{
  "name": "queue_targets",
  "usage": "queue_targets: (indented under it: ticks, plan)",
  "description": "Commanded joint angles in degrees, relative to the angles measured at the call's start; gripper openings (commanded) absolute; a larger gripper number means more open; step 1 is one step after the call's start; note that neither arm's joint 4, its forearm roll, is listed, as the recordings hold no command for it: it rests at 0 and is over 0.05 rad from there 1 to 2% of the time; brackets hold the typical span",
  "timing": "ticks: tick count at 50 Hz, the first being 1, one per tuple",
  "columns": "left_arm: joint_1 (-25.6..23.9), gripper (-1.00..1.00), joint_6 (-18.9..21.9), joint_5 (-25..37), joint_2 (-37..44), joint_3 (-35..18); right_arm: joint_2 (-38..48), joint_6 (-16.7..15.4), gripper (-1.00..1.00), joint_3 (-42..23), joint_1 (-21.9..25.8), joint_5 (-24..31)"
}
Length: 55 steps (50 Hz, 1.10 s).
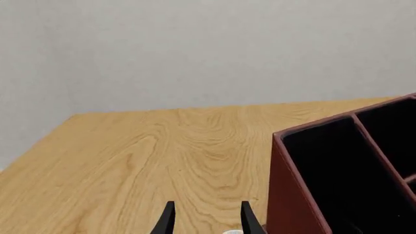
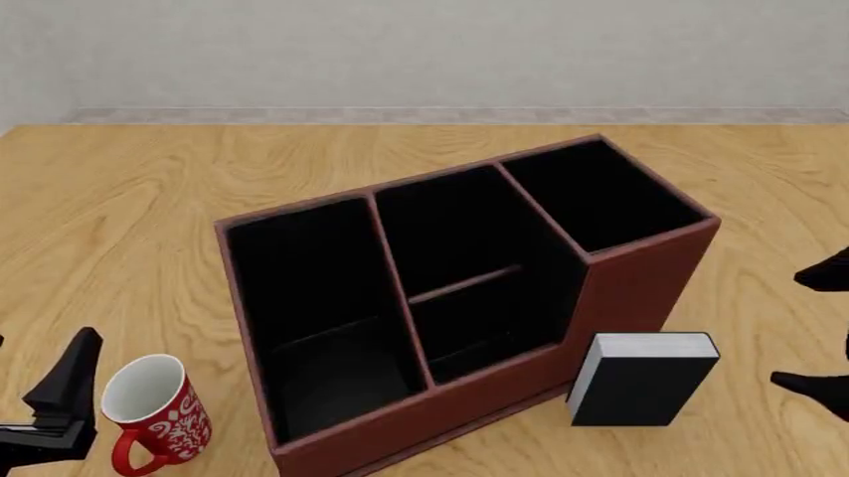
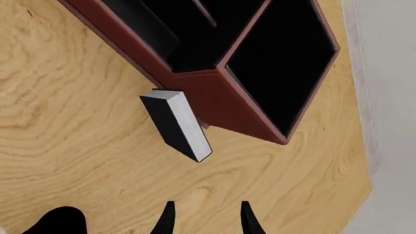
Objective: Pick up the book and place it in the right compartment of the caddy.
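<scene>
The black book point(image 2: 642, 379) with white page edges stands upright on the table, against the front of the caddy point(image 2: 398, 417) at its right end. The right compartment point(image 2: 603, 199) is the small square section with tall walls behind the book, and it holds nothing. My right gripper point(image 2: 820, 326) is open and empty, to the right of the book and apart from it. In the right wrist view the book point(image 3: 175, 126) lies ahead of the open fingertips point(image 3: 167, 218), with the caddy point(image 3: 224, 95) beyond. My left gripper point(image 2: 54, 407) is open and empty at the front left.
A red mug point(image 2: 153, 412) with a white inside stands between the left gripper and the caddy's front left corner. In the left wrist view the caddy's left wall point(image 1: 293, 195) is close beside the fingertips point(image 1: 166, 220). Bare wooden table point(image 2: 133, 229) surrounds the caddy.
</scene>
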Motion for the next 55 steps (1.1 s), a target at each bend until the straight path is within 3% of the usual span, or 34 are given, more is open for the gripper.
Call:
queue_targets:
  ticks: [1,10,14,27,36,55]
  plan:
    - [-0.2,1.00,0.3,0.8,-0.6,0.0,4.0,-0.8,1.00,0.4,1.3,-1.7]
    - [0.2,1.00,0.6,1.4,-1.2,0.0,7.1,1.4,1.00,1.4,3.4,-4.6]
    - [0.1,1.00,0.8,1.4,-1.2,0.0,8.1,0.9,1.00,2.5,2.7,-6.8]
    - [0.3,1.00,0.8,1.5,-1.0,0.0,12.3,5.7,1.00,2.9,5.2,-11.8]
    - [0.6,1.00,1.0,1.6,-1.2,0.0,13.6,6.3,1.00,4.5,3.7,-13.6]
    - [0.5,1.00,1.4,1.8,-1.0,0.0,15.2,10.6,1.00,6.7,5.3,-15.6]
